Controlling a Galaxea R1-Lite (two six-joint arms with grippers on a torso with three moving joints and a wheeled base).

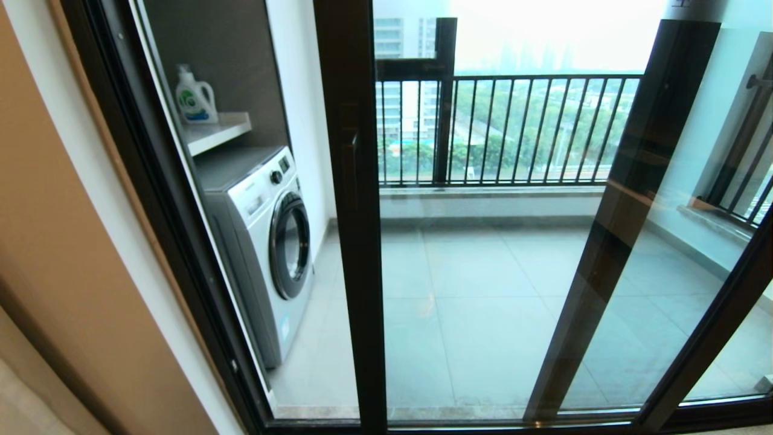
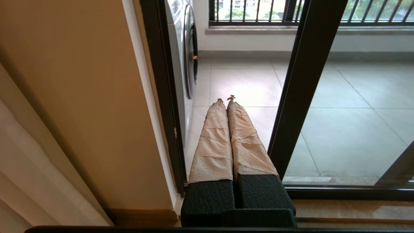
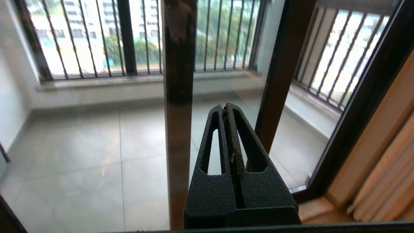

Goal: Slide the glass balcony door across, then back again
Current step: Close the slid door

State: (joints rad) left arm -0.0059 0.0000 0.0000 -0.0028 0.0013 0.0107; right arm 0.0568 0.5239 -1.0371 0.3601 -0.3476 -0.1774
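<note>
Glass balcony door with its bar handle near a washing machine, left tool and right tool — both pressed together, gripping nothing — apart from it

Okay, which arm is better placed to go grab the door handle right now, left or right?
Probably left. The left gripper, shut, points just beside the glass balcony door's handle post. The right gripper, also shut, faces glass farther right.

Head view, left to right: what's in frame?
Tan wall → white detergent bottle → white front-loading washing machine → dark brown handled door post → black balcony railing → second dark frame post.
</note>
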